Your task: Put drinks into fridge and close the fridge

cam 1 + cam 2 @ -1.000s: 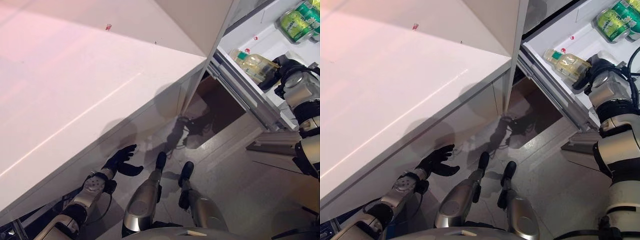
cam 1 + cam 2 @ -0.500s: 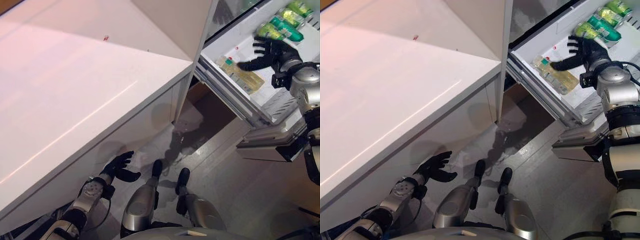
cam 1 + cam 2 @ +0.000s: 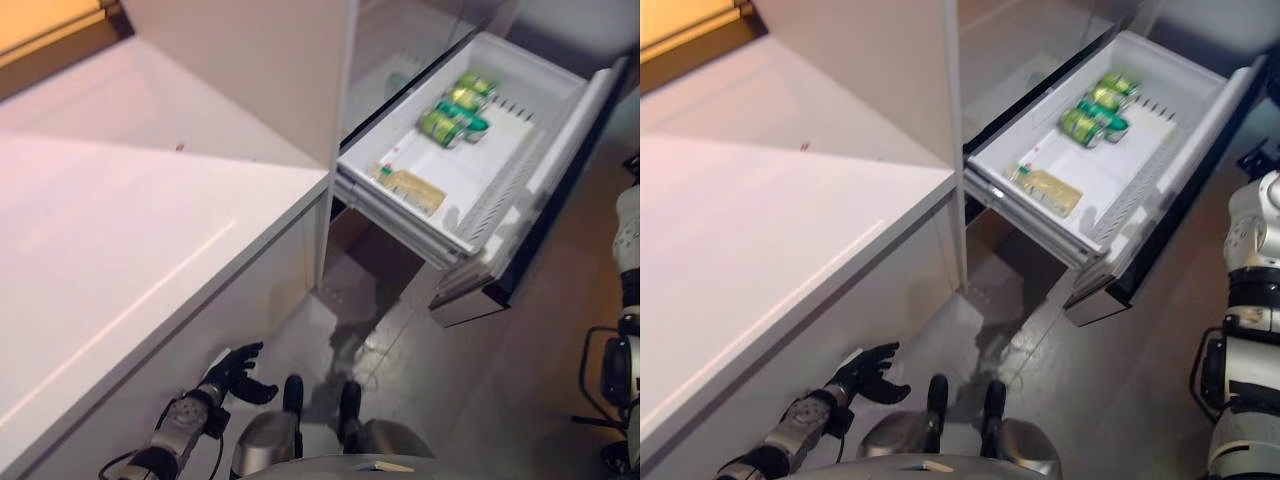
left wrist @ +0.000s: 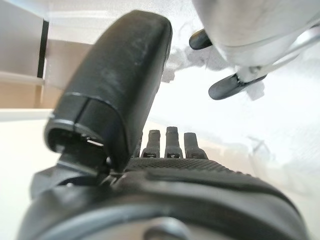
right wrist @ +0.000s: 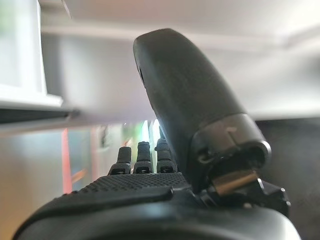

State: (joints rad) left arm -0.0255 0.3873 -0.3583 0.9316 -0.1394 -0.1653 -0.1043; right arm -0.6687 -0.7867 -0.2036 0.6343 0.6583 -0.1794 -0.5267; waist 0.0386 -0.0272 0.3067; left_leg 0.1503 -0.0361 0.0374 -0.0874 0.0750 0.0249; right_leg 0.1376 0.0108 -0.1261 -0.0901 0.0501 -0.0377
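Note:
The fridge's white drawer (image 3: pixel 392 207) stands pulled out. Inside it a pale yellow bottle (image 3: pixel 412 188) lies on its side near the front corner, and green cans (image 3: pixel 455 105) lie further back. No hand touches them. My right hand (image 5: pixel 150 200) shows only in its own wrist view, where its fingers are straight and its thumb stands up, with nothing held. The right arm (image 3: pixel 1252 300) shows at the edge of the eye views, away from the drawer. Low by the floor, under the counter, my left hand (image 3: pixel 235 372) hangs open and empty.
A long white counter (image 3: pixel 120 230) fills the left side, with a tall white cabinet side (image 3: pixel 250 80) at its end, beside the drawer. The drawer's dark front panel (image 3: pixel 565 190) juts out to the right. Bare grey floor (image 3: pixel 500 380) lies below the drawer.
My right hand has let go of the bottle and drawn back out of the drawer, out of the eye views. The camera has pulled back, so the whole drawer now shows.

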